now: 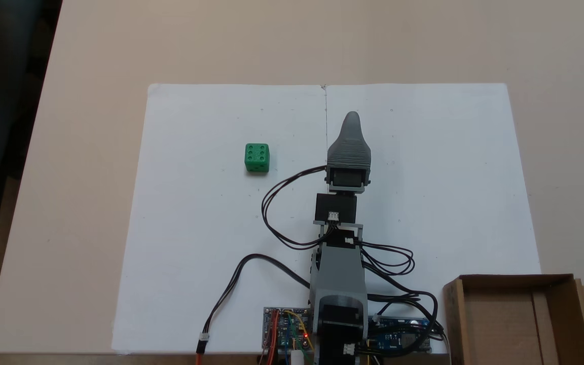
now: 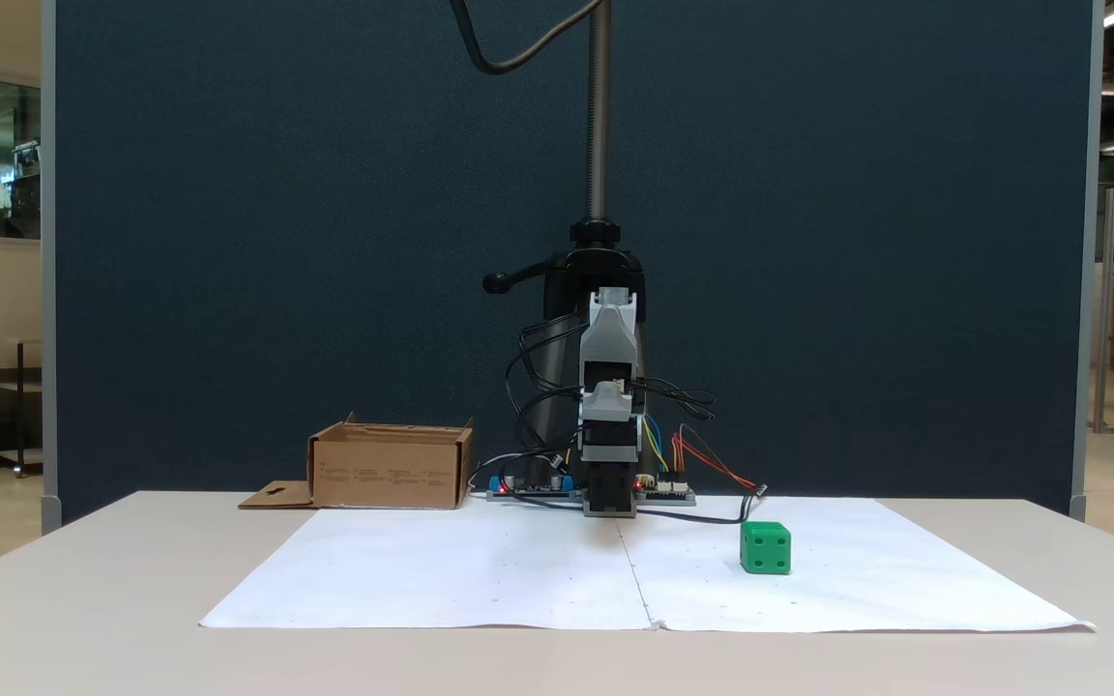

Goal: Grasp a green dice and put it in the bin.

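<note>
On white paper sheet: green dice, rigid, light, likely slick; grip opposite flat faces; my gripper empty, opening indiscernible.

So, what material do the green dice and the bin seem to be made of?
The green dice looks like moulded or printed plastic: an even bright green, a faint sheen, rounded edges and sunken round pips. The bin looks like plain brown cardboard: a matte surface, thin folded walls and a flat side flap with a cut-out hanging hole. The exact kind of plastic cannot be told from these views.
</note>
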Available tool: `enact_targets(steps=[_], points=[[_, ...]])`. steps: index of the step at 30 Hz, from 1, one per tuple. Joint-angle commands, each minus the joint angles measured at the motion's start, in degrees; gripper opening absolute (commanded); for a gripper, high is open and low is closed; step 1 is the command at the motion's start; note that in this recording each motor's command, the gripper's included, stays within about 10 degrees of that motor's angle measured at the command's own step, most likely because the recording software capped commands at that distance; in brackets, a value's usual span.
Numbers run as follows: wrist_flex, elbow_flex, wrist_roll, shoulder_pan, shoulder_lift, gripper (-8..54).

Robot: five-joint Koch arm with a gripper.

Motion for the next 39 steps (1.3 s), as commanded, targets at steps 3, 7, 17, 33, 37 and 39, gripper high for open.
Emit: enact_targets(steps=[3,7,17,33,37,39], points=[[-3.60,3.78,1.93,0.62,6.33,44.6],[-3.60,3.78,1.93,0.62,6.33,44.6],[-3.52,3.78,1.93,0.70,6.33,44.4],[7.65,-1.49,1.58,3.69,6.15,42.3],[23.62,-12.83,1.58,3.96,6.15,42.4],[31.71,-19.34,1.58,3.96,6.15,42.4]])
